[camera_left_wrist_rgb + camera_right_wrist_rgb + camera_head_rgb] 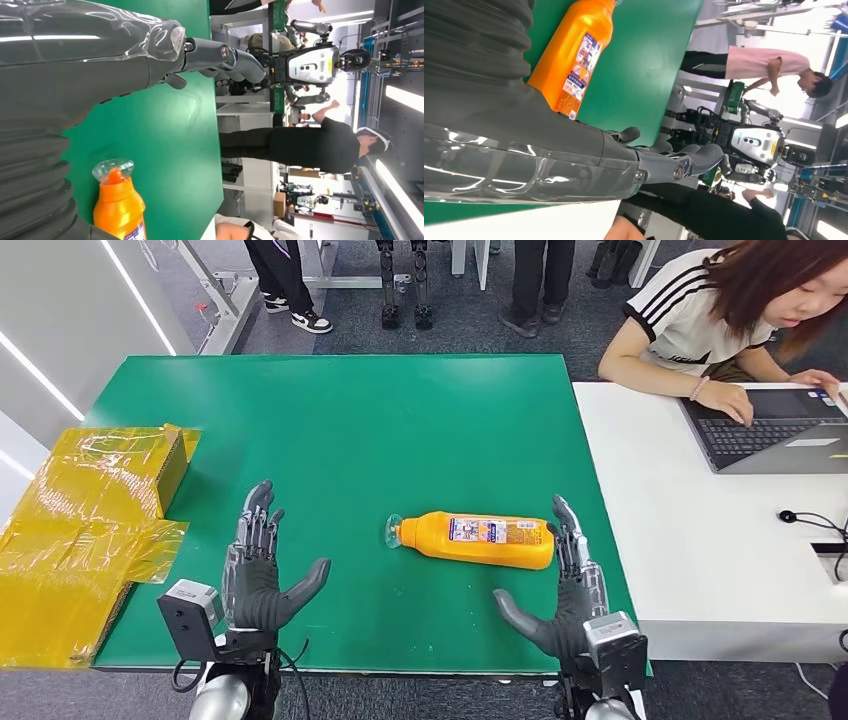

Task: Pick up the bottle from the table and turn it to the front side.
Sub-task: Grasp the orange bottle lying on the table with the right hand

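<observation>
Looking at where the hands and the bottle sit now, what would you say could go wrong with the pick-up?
The orange plastic bottle lies on its side on the green table, so a nudge from the open right hand, still well above the table, may roll it away. The open left hand is well short of the clear cap, so a two-handed grasp might close unevenly.

Orange plastic bottle (480, 539) laid on its side on green table (350, 430), toward right near part, cap end pointed left, base end pointed right. Right hand (565, 590) raised well above table, at table's right near corner. Left hand (258, 570) placed over table's left near part, well apart from bottle. Yellow taped cardboard box (90, 530) set at table's left edge. White desk (700, 540) butted against table's right side; open grey laptop (770, 430) set on its far part, person (720, 310) seated behind it.
</observation>
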`<state>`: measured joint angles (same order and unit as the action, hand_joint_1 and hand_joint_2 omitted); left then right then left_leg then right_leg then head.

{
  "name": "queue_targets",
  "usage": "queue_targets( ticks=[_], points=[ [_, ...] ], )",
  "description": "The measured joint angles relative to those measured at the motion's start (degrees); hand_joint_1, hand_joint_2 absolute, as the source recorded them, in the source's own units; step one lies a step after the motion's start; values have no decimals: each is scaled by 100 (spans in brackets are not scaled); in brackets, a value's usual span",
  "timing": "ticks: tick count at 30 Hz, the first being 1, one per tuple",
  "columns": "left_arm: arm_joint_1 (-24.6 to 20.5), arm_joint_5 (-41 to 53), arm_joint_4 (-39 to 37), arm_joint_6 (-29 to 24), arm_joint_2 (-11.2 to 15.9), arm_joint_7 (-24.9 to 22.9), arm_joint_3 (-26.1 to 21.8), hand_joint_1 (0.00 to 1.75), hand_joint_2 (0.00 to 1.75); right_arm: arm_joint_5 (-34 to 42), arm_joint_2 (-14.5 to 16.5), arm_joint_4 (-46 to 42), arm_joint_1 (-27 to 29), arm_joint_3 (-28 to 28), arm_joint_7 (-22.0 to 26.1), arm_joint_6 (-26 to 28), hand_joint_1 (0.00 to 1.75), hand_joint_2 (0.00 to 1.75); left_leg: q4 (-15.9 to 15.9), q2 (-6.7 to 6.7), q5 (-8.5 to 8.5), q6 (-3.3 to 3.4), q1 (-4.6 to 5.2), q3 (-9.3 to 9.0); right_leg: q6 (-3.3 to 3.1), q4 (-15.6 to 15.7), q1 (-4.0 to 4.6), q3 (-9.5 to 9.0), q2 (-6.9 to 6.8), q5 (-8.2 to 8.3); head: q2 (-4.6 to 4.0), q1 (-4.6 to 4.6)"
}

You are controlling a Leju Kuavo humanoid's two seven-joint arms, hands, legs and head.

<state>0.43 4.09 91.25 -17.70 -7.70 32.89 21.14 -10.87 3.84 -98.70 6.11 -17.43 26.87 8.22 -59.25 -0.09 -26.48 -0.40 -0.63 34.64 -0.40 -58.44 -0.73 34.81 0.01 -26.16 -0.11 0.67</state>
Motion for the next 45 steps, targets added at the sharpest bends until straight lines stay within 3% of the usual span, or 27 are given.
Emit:
queue_targets(
  ticks=[5,11,17,22,30,39,45],
  points=[
    [-8,121,-45,183,-71,5,21,0,175,-1100,-209,438,-475,-6,-453,317,0,175,0,6,0,0,1,-1,1,0,0,0,7,2,0,1],
    [-159,43,-294,279,-72,83,161,0,175,-1291,-649,1696,-1638,-6,-872,67,0,175,-6,8,6,5,2,-2,7,0,-2,-1,7,17,0,-1],
    [-315,-63,-490,289,-44,138,237,0,175,-1444,-808,2775,-2513,-181,-1196,-360,0,175,-6,9,7,4,0,-1,6,-3,-1,2,11,18,0,1],
    [-424,-85,-633,373,-31,137,304,0,175,-1685,-821,3802,-3278,-545,-1677,-1019,0,175,-6,9,8,4,0,0,6,-4,0,3,12,18,0,0],
    [-699,-85,-944,551,-25,55,444,0,175,-1983,-832,5562,-4615,-1477,-1989,-2649,0,175,-11,5,10,6,1,0,6,-4,-1,2,10,19,0,1],
    [-959,-374,-1208,776,-32,-152,492,0,175,-2309,-834,6592,-5459,-2377,-2257,-3641,0,175,-12,4,9,6,1,-1,7,-3,-1,1,8,18,0,0],
    [-1084,-648,-1341,860,-35,-301,496,0,175,-2410,-881,6831,-5758,-2889,-2443,-3978,0,175,-14,4,10,7,1,-1,7,-3,-2,0,9,19,0,-1]
  ],
)
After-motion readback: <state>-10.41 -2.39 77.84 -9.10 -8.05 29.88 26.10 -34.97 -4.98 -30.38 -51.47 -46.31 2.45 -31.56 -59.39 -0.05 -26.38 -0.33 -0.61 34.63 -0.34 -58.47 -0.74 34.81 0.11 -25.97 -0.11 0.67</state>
